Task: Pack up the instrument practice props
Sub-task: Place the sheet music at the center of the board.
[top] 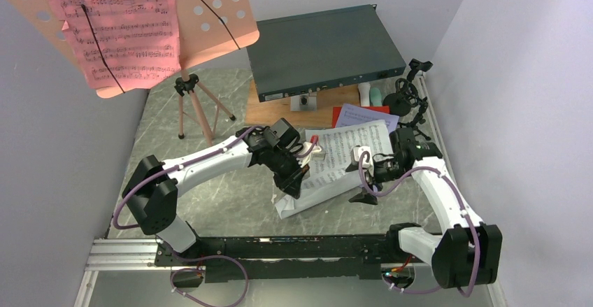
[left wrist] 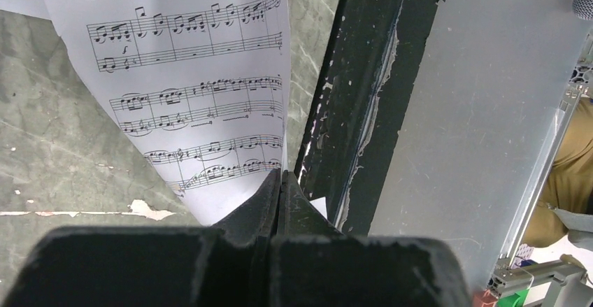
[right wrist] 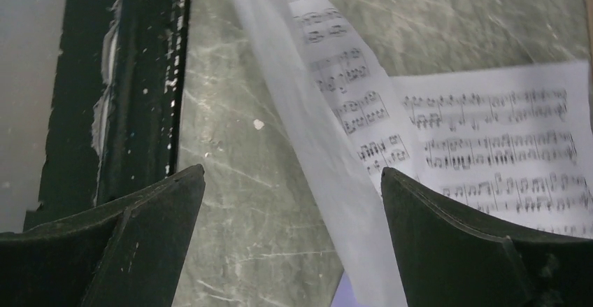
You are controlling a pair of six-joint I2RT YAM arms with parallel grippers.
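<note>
Your left claw (left wrist: pixel 281 175) is clamped on the near edge of the white sheet-music page (top: pixel 346 153), which curls up off the table (top: pixel 224 202). Your right claw (right wrist: pixel 294 174) stands wide, holding nothing, just beside that page. A lavender page (top: pixel 367 116) pokes out behind it, and the music stand (top: pixel 224 13) is far left.

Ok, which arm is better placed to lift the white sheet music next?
Left, probably. The left gripper is shut on the near edge of the white sheet music, which curls off the table. The right gripper is open, gripping nothing.
</note>
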